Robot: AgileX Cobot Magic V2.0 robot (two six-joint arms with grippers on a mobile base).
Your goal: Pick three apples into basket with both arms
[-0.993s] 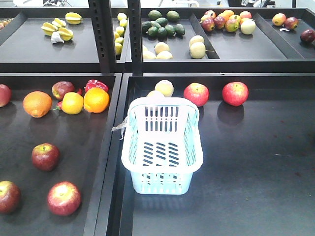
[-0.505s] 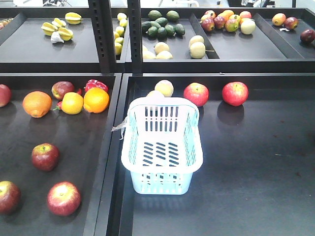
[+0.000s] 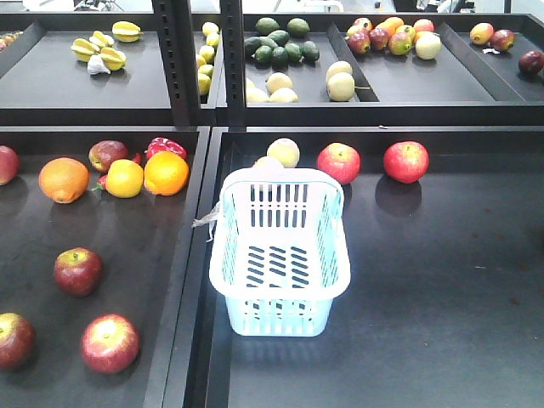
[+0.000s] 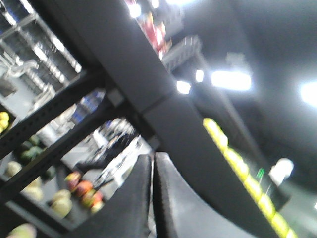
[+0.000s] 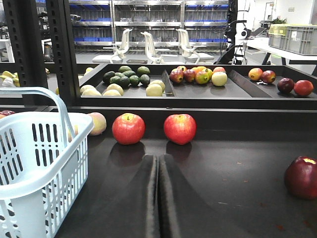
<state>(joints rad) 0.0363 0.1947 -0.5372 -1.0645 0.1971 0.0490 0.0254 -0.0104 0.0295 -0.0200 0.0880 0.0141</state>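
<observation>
Three dark red apples lie in the lower left tray in the front view: one (image 3: pixel 78 270) in the middle, one (image 3: pixel 110 342) nearer the front and one (image 3: pixel 14 339) at the left edge. The pale blue basket (image 3: pixel 280 316) stands empty in the right tray. Neither arm shows in the front view. My right gripper (image 5: pixel 158 158) is shut and empty, low over the tray floor, with the basket (image 5: pixel 44 148) to its left. My left gripper (image 4: pixel 152 157) is shut and empty. Its view is tilted and blurred and points up at a shelf frame.
Two bright red apples (image 3: pixel 339 161) (image 3: pixel 405 161) and pale yellow apples (image 3: pixel 283 152) lie behind the basket. Oranges (image 3: pixel 166 172) (image 3: pixel 64 179) sit at the back of the left tray. Another dark apple (image 5: pixel 301 177) lies right of my right gripper. An upper shelf holds more fruit.
</observation>
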